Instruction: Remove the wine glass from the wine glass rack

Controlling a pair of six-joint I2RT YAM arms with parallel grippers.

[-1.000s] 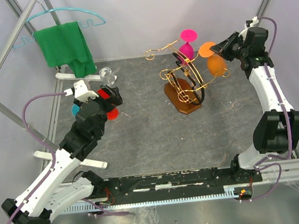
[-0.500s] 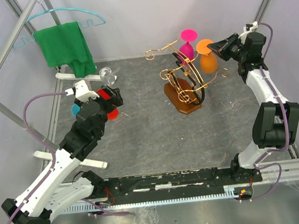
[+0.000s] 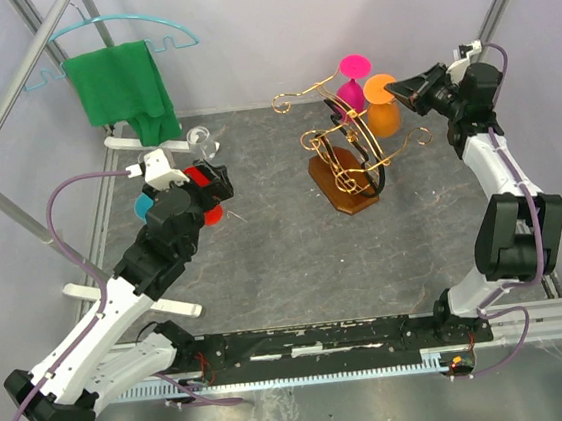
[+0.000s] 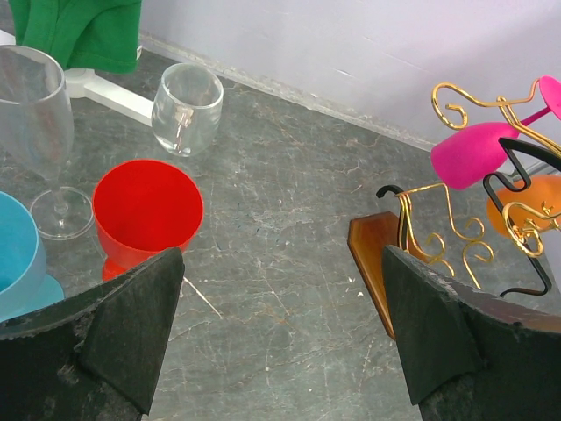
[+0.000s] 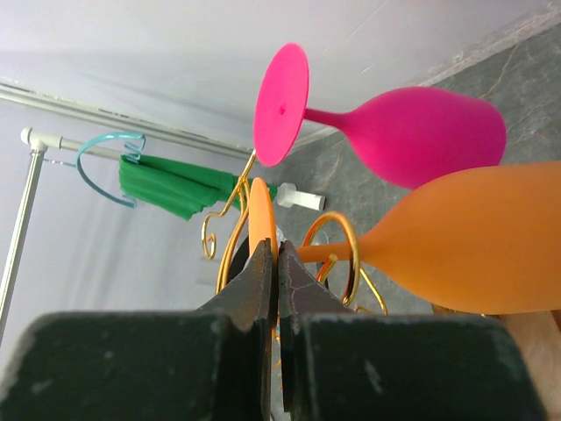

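The wine glass rack [image 3: 340, 154] of curly gold wire stands on its brown wooden base [image 3: 341, 190] at the table's centre right. An orange wine glass [image 3: 384, 107] and a pink wine glass [image 3: 352, 80] hang upside down on it. My right gripper [image 3: 399, 89] is shut on the rim of the orange glass's foot [image 5: 261, 224]; its stem passes through a gold wire loop [image 5: 337, 254]. The pink glass [image 5: 412, 132] hangs just beyond it. My left gripper [image 4: 280, 333] is open and empty above the table, left of the rack [image 4: 473, 237].
By the left gripper stand a red cup [image 4: 145, 210], a blue cup [image 4: 17, 259], a clear wine glass [image 4: 39, 132] and a clear tumbler [image 4: 187, 107]. A turquoise hanger [image 3: 112, 37] with a green cloth [image 3: 126, 91] hangs on a rail at back left.
My right gripper has moved slightly left. The orange glass, which hung tilted out to the right, has swung upright under its foot. The left arm is still.
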